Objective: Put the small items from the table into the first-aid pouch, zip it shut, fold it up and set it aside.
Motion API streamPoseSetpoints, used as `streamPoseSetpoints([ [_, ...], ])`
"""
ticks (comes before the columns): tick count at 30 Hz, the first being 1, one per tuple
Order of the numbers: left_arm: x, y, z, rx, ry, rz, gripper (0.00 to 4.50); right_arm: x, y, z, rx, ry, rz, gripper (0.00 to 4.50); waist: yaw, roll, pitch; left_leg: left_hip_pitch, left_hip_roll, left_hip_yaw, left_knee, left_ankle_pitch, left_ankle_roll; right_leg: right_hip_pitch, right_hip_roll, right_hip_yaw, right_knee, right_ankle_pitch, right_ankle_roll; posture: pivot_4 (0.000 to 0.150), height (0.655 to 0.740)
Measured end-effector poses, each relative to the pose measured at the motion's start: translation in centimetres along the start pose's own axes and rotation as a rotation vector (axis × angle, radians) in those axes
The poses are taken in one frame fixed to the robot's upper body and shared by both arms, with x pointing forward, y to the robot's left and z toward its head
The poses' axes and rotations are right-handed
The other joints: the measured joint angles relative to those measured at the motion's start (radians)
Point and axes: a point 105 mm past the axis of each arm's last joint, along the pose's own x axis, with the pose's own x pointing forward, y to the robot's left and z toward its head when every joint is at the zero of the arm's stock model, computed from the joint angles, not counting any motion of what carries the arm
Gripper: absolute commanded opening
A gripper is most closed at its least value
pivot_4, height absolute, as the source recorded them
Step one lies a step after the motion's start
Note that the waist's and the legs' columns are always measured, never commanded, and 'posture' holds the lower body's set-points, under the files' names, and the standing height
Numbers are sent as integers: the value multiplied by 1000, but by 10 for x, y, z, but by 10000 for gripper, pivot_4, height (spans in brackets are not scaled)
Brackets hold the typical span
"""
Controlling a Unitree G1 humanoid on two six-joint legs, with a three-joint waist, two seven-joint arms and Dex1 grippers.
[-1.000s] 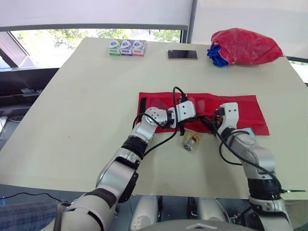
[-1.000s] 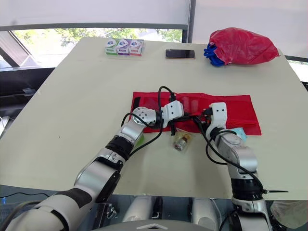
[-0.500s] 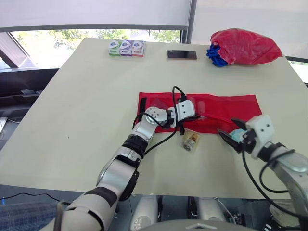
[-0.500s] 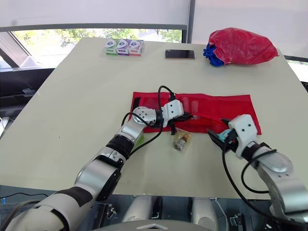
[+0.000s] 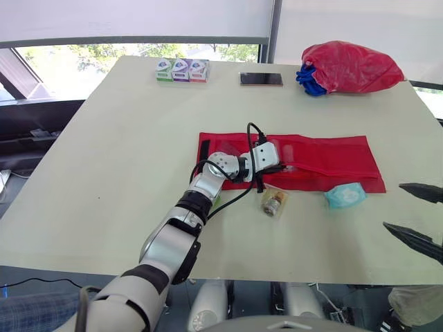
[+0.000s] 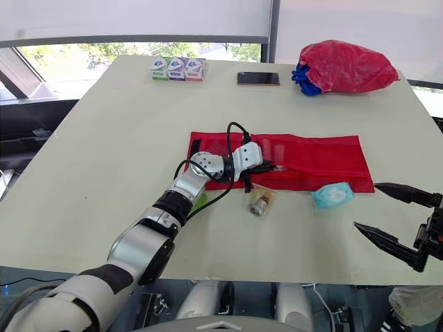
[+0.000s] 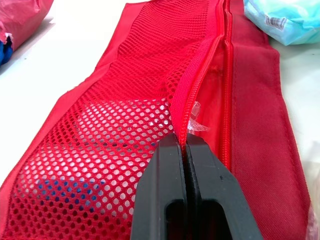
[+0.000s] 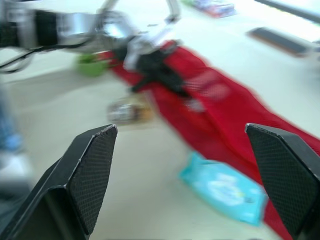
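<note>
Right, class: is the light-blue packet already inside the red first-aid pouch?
No, the light-blue packet lies on the table by the red first-aid pouch.

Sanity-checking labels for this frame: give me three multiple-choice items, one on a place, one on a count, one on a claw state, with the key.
1. Where is the light blue soft packet?
A) inside the flat red fabric first-aid pouch
B) in the right claw
C) on the cream table, by the pouch's near edge

2. How many small boxes stand in the row at the table's far edge?
A) three
B) two
C) five

3. The left claw is:
A) wide open
B) shut on the pouch's zip edge
C) shut on the packet

Key: 1 C, the packet lies on the table beside the pouch; 2 A, three box fronts sit side by side; 3 B, its fingers meet on the red zip edge in the left wrist view.
</note>
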Motion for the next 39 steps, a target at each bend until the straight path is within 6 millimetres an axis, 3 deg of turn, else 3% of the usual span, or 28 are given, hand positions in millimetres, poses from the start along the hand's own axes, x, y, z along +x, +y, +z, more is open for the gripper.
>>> streamPoseSetpoints([
  [7, 0, 2, -1, 2, 5, -2, 0, 15, 10, 27, -7, -55, 110, 43737, 3, -1, 1, -2, 0, -1, 0, 0, 0, 0, 0, -1, -1, 0, 0, 1500, 7400],
  [11, -2, 3, -2, 4, 9, 1, 0, 18, 10, 27, -8, -58, 114, 43737, 3, -2, 1, -2, 0, -1, 0, 0, 0, 0, 0, -1, -1, 0, 0, 1500, 7400],
  [19, -10, 6, 3, -3, -34, -24, 0, 49, 11, -5, -36, 33, 171, 43737, 0, -2, 1, -1, 0, -1, 0, 0, 0, -1, 0, -1, 0, 0, 0, 1500, 7400],
  [28, -36, 10, -8, 51, 10, -67, 0, 109, 6, -36, -186, 136, 219, 43737, 0, -2, 1, -2, -1, 0, 1, 0, 0, -1, 0, -1, 0, 0, 0, 1500, 7400],
  [39, -44, 11, -14, 74, 26, -76, 0, 169, 5, -69, -276, 243, 418, 43737, -4, -2, 1, -1, -3, 0, 2, 0, 0, -1, 0, -1, 1, 0, 0, 1500, 7400],
])
